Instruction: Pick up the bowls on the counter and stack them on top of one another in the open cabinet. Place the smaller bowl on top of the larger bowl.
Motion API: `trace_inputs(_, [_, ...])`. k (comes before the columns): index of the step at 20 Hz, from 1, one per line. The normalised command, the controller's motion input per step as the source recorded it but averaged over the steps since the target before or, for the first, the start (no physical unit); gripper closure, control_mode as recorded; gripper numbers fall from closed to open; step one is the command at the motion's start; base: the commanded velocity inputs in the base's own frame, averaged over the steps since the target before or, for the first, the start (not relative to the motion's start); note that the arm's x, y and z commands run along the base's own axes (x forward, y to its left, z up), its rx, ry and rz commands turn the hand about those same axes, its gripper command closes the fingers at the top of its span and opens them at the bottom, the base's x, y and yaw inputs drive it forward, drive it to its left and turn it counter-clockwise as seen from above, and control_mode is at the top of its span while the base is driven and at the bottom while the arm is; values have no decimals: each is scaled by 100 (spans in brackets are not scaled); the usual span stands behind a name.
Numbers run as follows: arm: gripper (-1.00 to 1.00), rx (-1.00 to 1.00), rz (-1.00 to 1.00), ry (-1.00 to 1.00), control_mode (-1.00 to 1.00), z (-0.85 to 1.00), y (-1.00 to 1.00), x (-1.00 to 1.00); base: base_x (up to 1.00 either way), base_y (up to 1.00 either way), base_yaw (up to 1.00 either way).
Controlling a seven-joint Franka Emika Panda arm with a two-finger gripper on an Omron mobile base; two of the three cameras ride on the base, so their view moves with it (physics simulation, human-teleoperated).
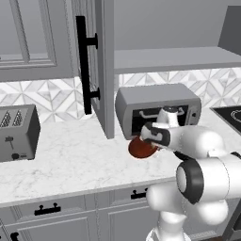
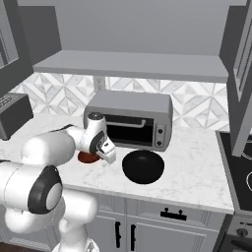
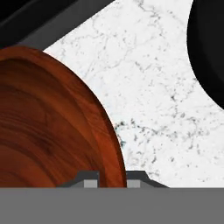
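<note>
The smaller bowl, glossy reddish-brown, lies on the white marble counter in front of the toaster oven's left end. My gripper reaches down onto its right rim, and the fingertips are shut on that rim, one on each side of it. The larger bowl, black, rests on the counter just to the right, apart from the brown one. Above, the open cabinet's shelf is bare.
A grey toaster oven stands right behind the bowls. The cabinet door with its black bar handle hangs open to its left. A toaster sits at the far left, a black cooktop at the right.
</note>
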Motion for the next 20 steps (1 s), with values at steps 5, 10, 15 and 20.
trace_inputs(5, [100, 0, -21, -3, -100, 91, -30, -24, 0, 0, 0])
trace_inputs(10, [100, 5, -29, 8, -100, 72, -90, -20, 0, 0, 0])
trace_inputs(15, [100, 15, -31, 14, -100, 32, -100, -23, 0, 0, 0])
trace_inputs(20, [100, 7, -24, 9, -100, -9, -100, -17, 0, 0, 0])
